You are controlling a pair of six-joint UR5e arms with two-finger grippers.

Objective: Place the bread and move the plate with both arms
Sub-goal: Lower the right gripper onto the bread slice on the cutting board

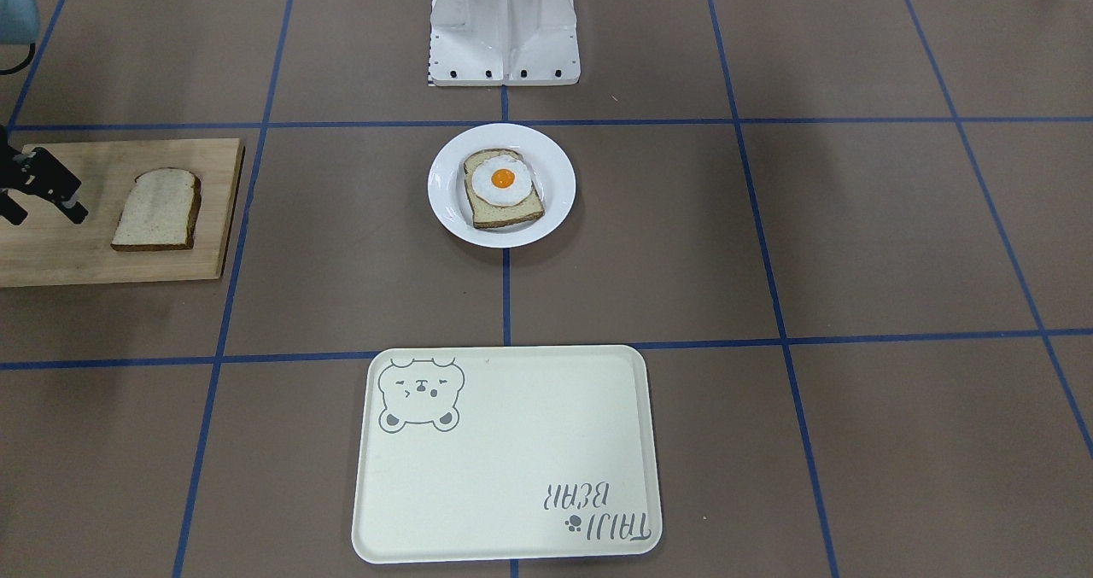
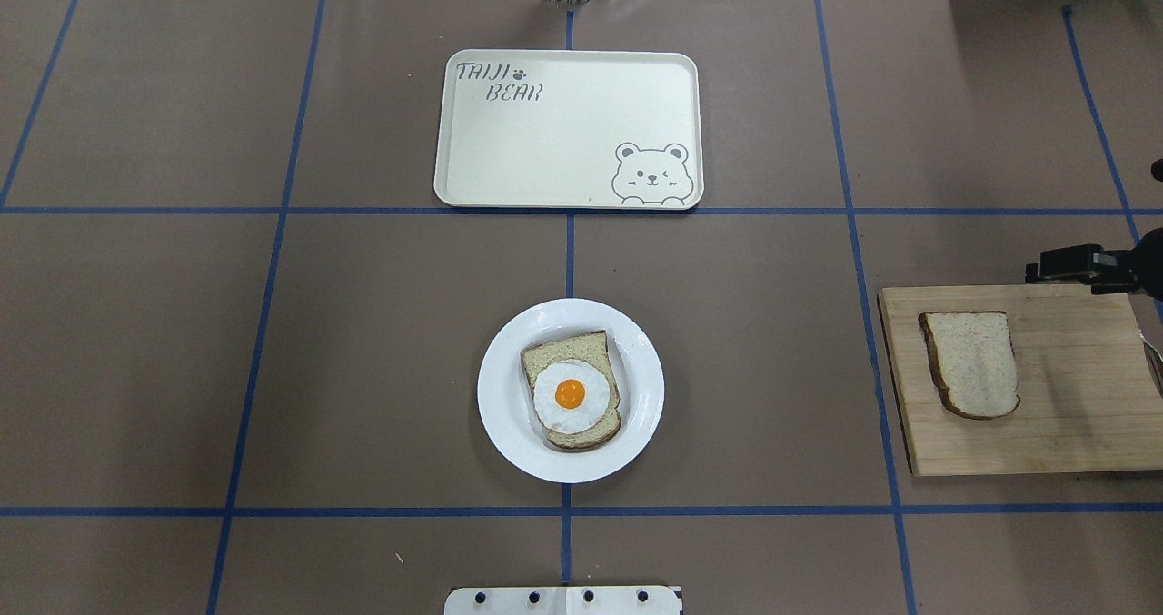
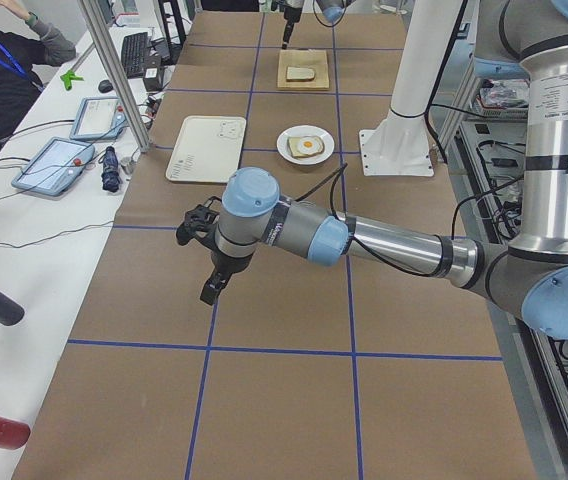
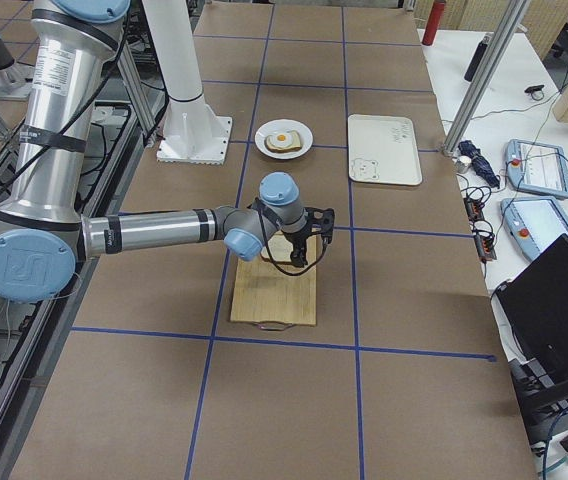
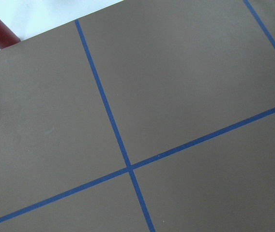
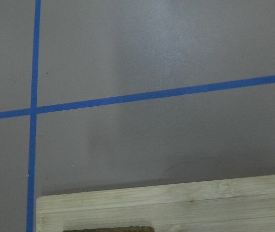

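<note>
The plain bread slice (image 1: 158,209) lies flat on a wooden cutting board (image 1: 51,253), also in the overhead view (image 2: 970,363). The white plate (image 1: 444,211) sits mid-table in front of the robot base and holds another slice topped with a fried egg (image 1: 504,181). My right gripper (image 1: 44,213) hovers over the board's far edge beside the bread, fingers apart and empty; it also shows in the overhead view (image 2: 1054,265). My left gripper (image 3: 211,285) hangs over bare table far from the plate, seen only in the exterior left view, and it is open.
A cream bear tray (image 2: 545,143) lies beyond the plate (image 2: 504,397), on the operators' side. The robot base (image 1: 504,32) stands behind the plate. Operators' tablets and bottles sit on the white side bench (image 3: 54,165). Blue tape lines cross the brown table.
</note>
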